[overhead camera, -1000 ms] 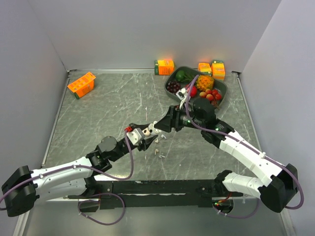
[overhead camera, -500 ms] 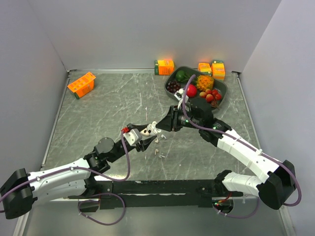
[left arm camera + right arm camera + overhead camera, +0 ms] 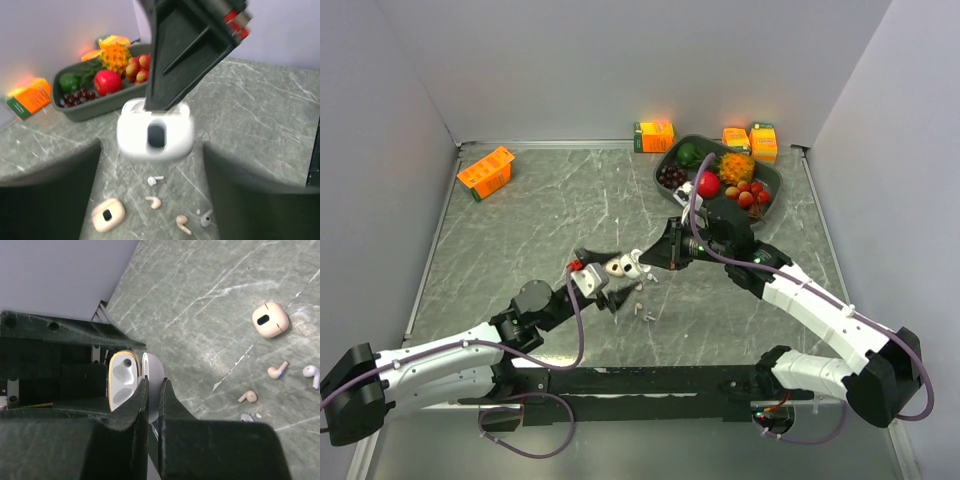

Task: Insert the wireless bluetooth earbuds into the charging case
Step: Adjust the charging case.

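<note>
A white charging case [image 3: 156, 136] hangs above the table with its lid swung open and two empty wells [image 3: 121, 381] showing. My right gripper [image 3: 153, 384] is shut on that lid, reaching in from the right [image 3: 638, 262]. My left gripper [image 3: 151, 150] is open, its fingers [image 3: 593, 255] standing either side of the case body with small gaps. On the table below lie two white earbuds [image 3: 154, 180] [image 3: 205, 218], two beige earbuds [image 3: 154, 202] [image 3: 182, 224] and a shut beige case [image 3: 107, 215].
A dark tray [image 3: 667, 158] of toy fruit stands at the back right, just behind the right arm. Orange cartons sit at the back left [image 3: 485, 170], back middle [image 3: 654, 135] and back right [image 3: 750, 140]. Grey walls close in three sides.
My right gripper has closed onto the white case's lid. My left gripper's jaws have spread away from the case body, which they held before.
</note>
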